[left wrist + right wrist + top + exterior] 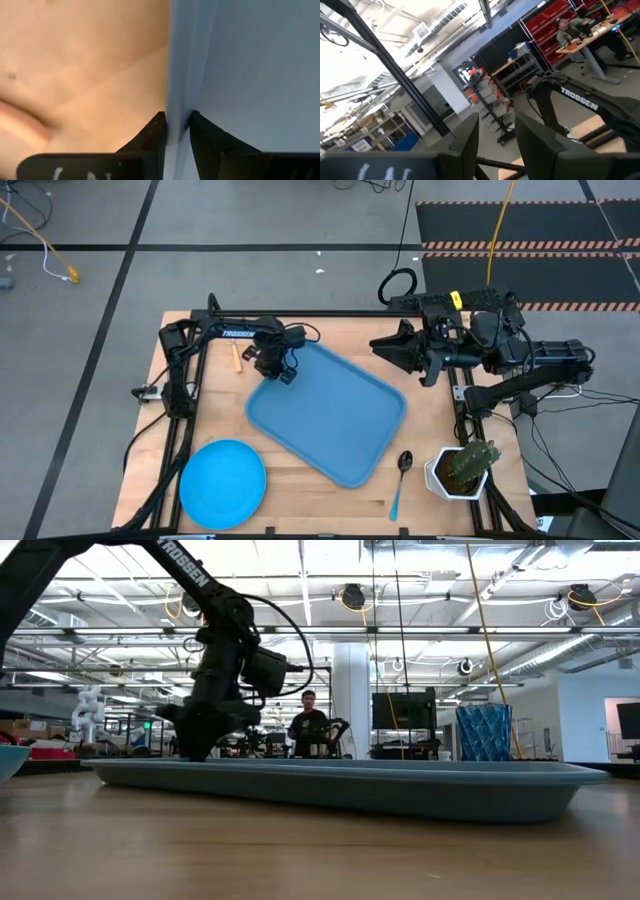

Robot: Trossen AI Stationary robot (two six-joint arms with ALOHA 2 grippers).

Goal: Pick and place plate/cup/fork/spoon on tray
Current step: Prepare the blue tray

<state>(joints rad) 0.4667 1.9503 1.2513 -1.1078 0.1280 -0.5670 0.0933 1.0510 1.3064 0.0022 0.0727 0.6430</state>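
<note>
The round flat bright blue plate point(222, 483) lies at the table's near left corner. Behind it, the left gripper point(283, 372) pinches the raised rim of the large blue rectangular plastic tray point(330, 415) at its far left corner, one finger on each side. The orange-handled fork point(237, 358) lies just beside that arm. The blue-handled spoon point(399, 483) lies right of the tray. The right gripper point(385, 346) hovers, fingers parted and holding nothing.

The tray point(330, 415) fills the middle of the tabletop point(300, 498), its floor bare and open from above. The left gripper point(284, 373) blocks the tray's far-left corner. The plate point(222, 483), spoon point(401, 475) and cactus pot point(461, 470) crowd the near edge
</note>
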